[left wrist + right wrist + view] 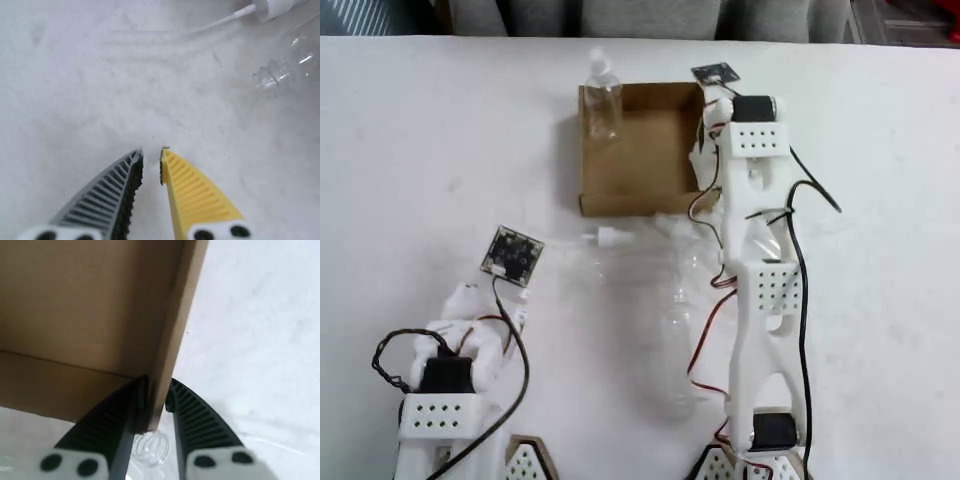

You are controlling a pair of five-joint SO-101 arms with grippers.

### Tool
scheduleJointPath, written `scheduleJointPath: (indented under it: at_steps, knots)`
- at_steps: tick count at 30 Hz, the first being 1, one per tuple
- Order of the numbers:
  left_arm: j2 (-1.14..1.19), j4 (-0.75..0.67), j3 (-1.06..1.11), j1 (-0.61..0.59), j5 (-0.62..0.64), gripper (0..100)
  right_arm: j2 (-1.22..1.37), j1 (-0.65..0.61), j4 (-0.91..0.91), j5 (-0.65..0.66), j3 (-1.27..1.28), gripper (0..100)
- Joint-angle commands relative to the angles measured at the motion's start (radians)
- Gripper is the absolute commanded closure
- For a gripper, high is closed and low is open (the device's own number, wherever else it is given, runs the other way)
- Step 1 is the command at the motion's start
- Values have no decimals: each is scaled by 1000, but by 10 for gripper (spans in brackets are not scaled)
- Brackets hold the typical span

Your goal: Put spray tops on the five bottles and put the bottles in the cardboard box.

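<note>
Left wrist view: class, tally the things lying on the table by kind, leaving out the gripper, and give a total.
Spray top: 1
Uncapped bottle: 1
Total: 2

One cardboard box (650, 150) was recorded. One upright bottle (603, 95) and one loose spray top (610, 237) were counted. Further clear bottles (680, 335) lay flat; their number could not be established.

Robotics lab bench: white table (410, 140), two printed arms (760, 285), exposed wiring (800, 250).
</note>
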Motion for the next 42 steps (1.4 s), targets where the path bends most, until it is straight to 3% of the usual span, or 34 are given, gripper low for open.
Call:
scheduleJointPath:
  at_steps: [1, 6, 8, 11, 15, 18, 29, 37, 42]
  knots:
    - [-19, 2, -5, -2, -8, 918, -104, -21, 21, -2, -5, 924]
    - [-19, 2, -5, -2, -8, 918, -156, -21, 12, -2, -5, 762]
    - [-19, 2, -5, -2, -8, 918, -183, -19, 10, -2, -5, 748]
    - [-19, 2, -5, -4, -8, 919, -252, -13, 28, -2, 6, 795]
    - [-19, 2, -5, -4, -8, 919, -377, 18, 30, -2, 68, 986]
    - [-19, 2, -5, -4, -9, 919, -503, 27, 30, -3, 210, 947]
    - [-19, 2, -5, -4, -9, 920, -1130, 33, 27, -3, 864, 981]
    - [-19, 2, -5, -8, -9, 920, -1397, 35, -7, -3, 1254, 981]
    - [-19, 2, -5, -8, -9, 920, -1564, 35, -177, -3, 1499, 981]
